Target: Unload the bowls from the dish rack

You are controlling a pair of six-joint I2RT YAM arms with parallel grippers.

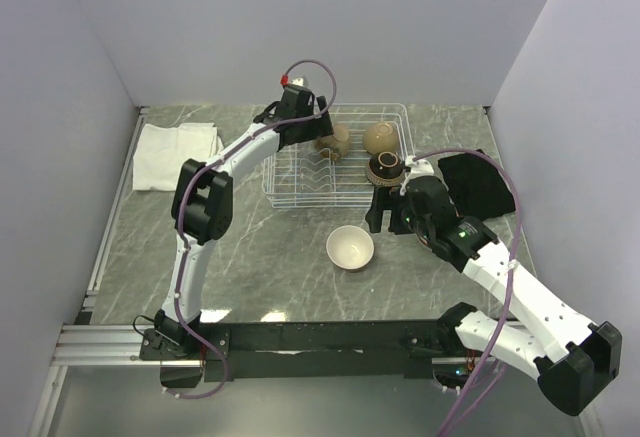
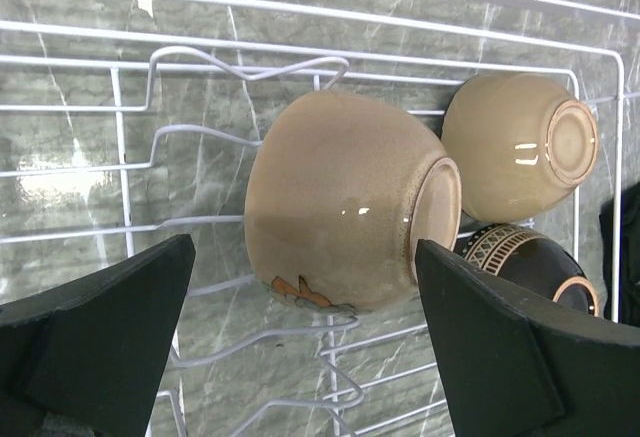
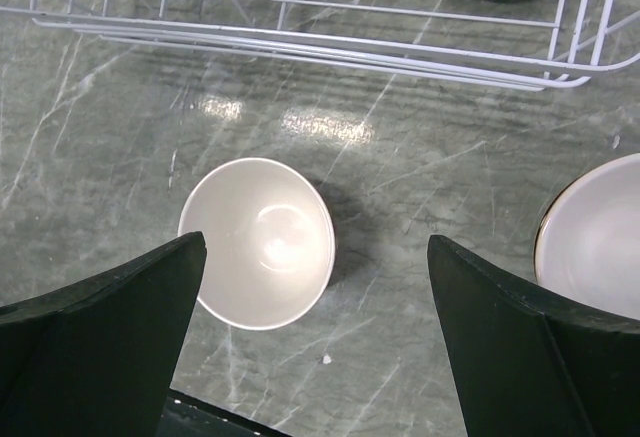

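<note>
Bowls [image 2: 340, 202]: three in the dish rack [image 1: 296, 175], two on the table [image 1: 270, 257].

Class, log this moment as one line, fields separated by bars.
left end effector open over tan bowl in dish rack | right end effector open near white-lined bowl on table | racked: second tan bowl, patterned bowl
</note>
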